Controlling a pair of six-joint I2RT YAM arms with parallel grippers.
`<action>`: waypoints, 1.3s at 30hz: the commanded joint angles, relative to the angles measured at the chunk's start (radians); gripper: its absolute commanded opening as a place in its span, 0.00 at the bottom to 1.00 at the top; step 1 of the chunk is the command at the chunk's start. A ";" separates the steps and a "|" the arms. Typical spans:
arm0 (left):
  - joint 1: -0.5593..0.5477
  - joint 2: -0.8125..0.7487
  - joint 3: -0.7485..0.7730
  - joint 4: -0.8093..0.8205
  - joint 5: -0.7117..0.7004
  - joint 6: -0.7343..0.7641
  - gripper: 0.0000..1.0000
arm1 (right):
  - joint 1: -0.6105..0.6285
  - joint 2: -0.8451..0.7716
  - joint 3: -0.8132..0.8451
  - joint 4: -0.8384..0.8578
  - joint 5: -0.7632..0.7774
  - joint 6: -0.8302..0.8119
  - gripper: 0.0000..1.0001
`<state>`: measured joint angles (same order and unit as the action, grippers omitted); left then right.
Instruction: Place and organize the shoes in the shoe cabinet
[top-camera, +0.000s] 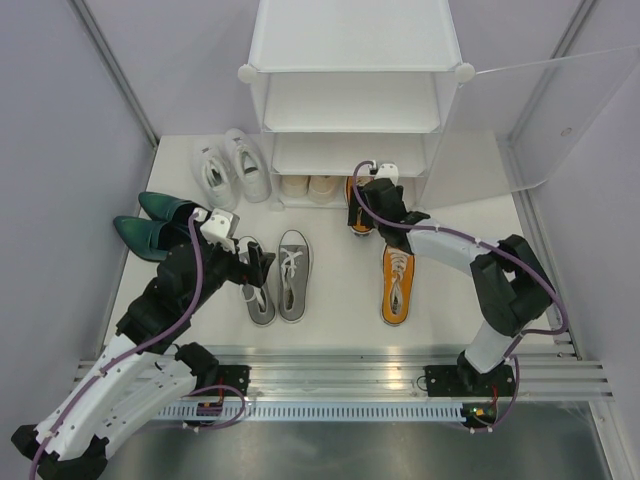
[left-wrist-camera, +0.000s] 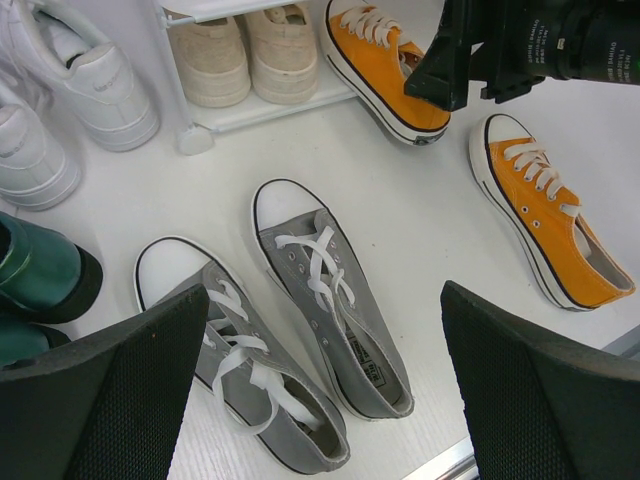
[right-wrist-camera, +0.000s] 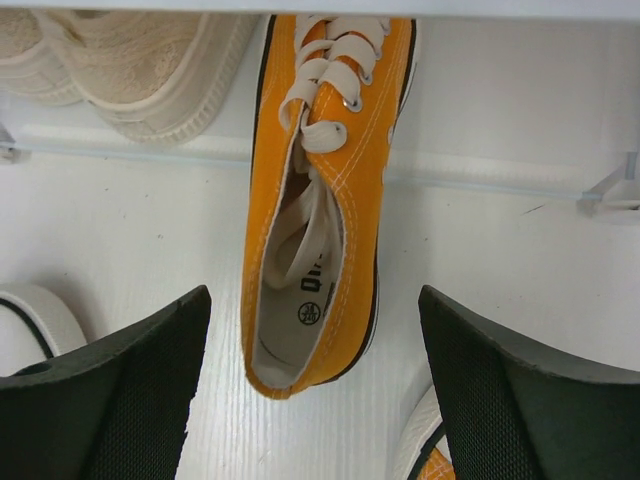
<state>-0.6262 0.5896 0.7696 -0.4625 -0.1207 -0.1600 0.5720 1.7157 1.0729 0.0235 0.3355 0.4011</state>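
The white shoe cabinet (top-camera: 352, 70) stands at the back with its frosted door (top-camera: 545, 120) swung open to the right. The cream pair (top-camera: 308, 186) sits on its bottom shelf. One orange shoe (right-wrist-camera: 325, 200) lies with its toe on that shelf and its heel sticking out. My right gripper (right-wrist-camera: 312, 295) is open, its fingers either side of that heel with gaps on both sides. The other orange shoe (top-camera: 397, 283) lies on the floor. My left gripper (left-wrist-camera: 325, 300) is open above the grey pair (left-wrist-camera: 330, 310), holding nothing.
The white sneakers (top-camera: 230, 166) stand left of the cabinet. The dark green shoes (top-camera: 150, 222) lie at the far left beside my left arm. The two upper shelves show no shoes. Purple walls close in both sides. A metal rail (top-camera: 340, 365) runs along the near edge.
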 joint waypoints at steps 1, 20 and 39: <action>-0.006 0.006 0.034 0.019 0.019 0.014 1.00 | 0.009 -0.059 -0.036 0.052 -0.070 0.036 0.87; -0.006 0.019 0.033 0.018 0.024 0.019 1.00 | 0.065 0.074 -0.036 0.039 0.115 0.087 0.84; -0.006 0.027 0.034 0.019 0.036 0.019 1.00 | 0.049 0.157 0.079 0.036 0.207 0.145 0.11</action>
<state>-0.6262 0.6147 0.7696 -0.4625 -0.1009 -0.1600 0.6369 1.8610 1.0992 0.0250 0.4774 0.5018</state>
